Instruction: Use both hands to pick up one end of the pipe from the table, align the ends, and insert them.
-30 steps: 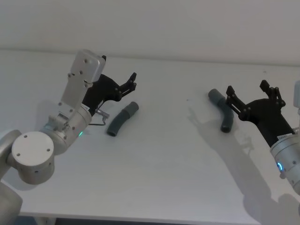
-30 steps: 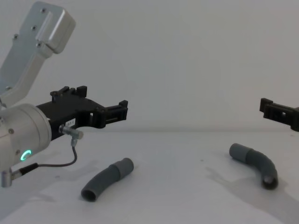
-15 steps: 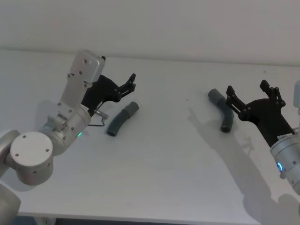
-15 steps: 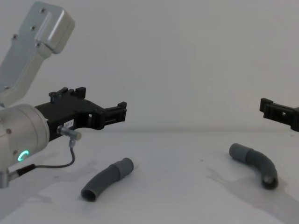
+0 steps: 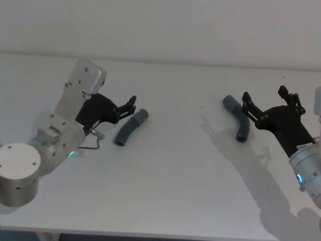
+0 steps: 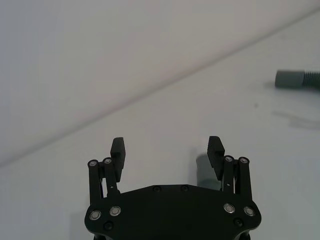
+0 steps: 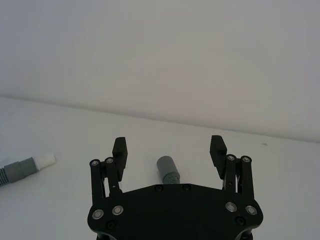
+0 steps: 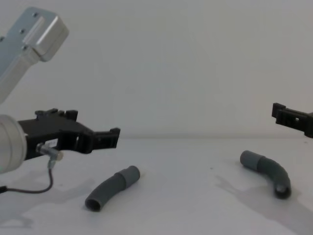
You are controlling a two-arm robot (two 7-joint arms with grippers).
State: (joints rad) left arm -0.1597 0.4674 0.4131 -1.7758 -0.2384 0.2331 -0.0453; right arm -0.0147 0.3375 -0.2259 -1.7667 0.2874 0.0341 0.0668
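Two curved dark-grey ribbed pipe pieces lie apart on the white table [image 5: 170, 181]. The left piece [image 5: 130, 128] [image 8: 112, 187] has its cuff pointing away from me. My left gripper [image 5: 129, 105] [image 8: 115, 135] hovers open just left of that cuff, which shows beside one finger [image 6: 204, 172] in the left wrist view. The right piece [image 5: 238, 120] [image 8: 267, 169] lies in front of my right gripper [image 5: 269, 96] [image 7: 169, 147], which is open and empty. Its grey cuff [image 7: 167, 166] sits between the open jaws, farther out. The left piece's white stub [image 7: 46, 160] shows in the right wrist view.
A pale grey wall [image 8: 195, 58] rises behind the table's far edge. A thin cable loop [image 5: 90, 143] hangs from my left wrist close to the table. Bare table lies between the two pieces.
My left arm has drawn back toward me and to the left, and its gripper now sits lower, closer to the table. The right arm and both pipe pieces have not moved.
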